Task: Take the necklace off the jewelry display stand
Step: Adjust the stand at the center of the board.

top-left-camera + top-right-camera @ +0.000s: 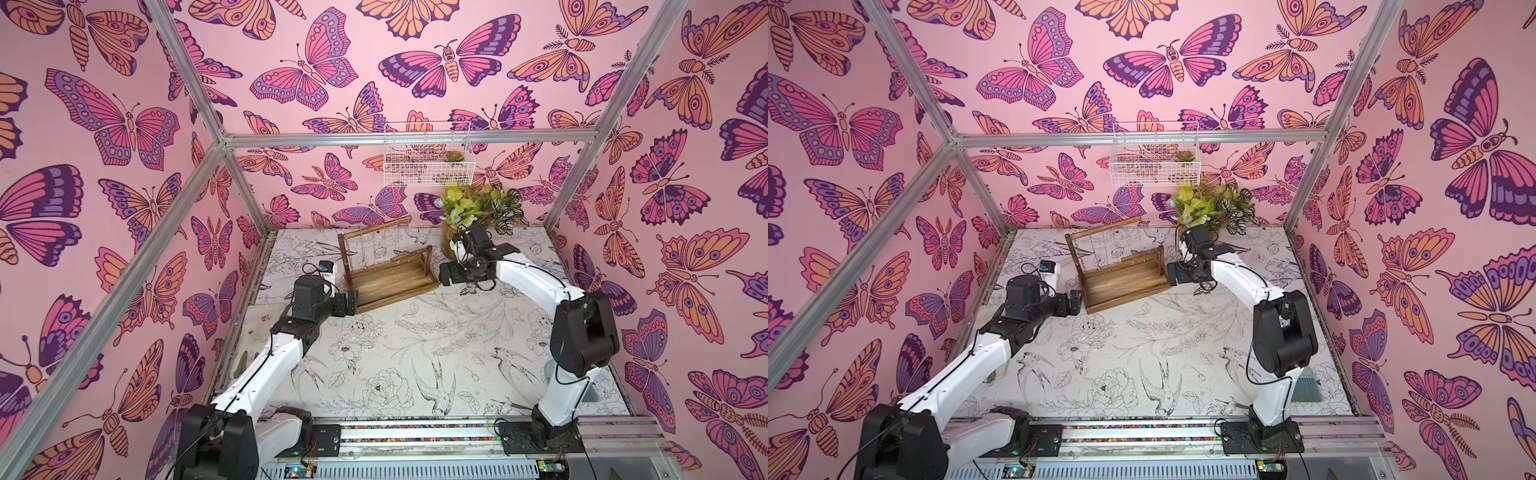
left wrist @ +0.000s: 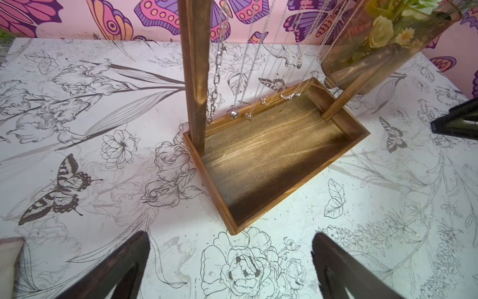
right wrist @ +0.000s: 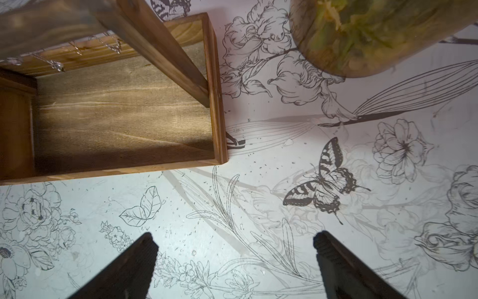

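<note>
Several necklaces hang from the round top bar (image 1: pixel 375 226) of the wooden stand (image 1: pixel 390 279), which sits toward the back of the table (image 1: pixel 415 357). Which one is meant I cannot tell. Beside one upright hangs a chunky silver link chain (image 2: pixel 216 75). Next to it, hair-thin chains end in small pendants (image 2: pixel 234 114) that dangle just above the tray's rear edge.

All of them look light, limp and slippery, and the thin ones seem likely to tangle or snap. I would pinch low, across the heavy links or just above a pendant, and pull gently. The stand itself is stiff, dark-grained wood, and its tray floor looks smooth, bare wood too.

The left claw (image 1: pixel 353 300) and right claw (image 1: pixel 443 275) sit just beside the tray's two ends — both wide open and empty.
</note>
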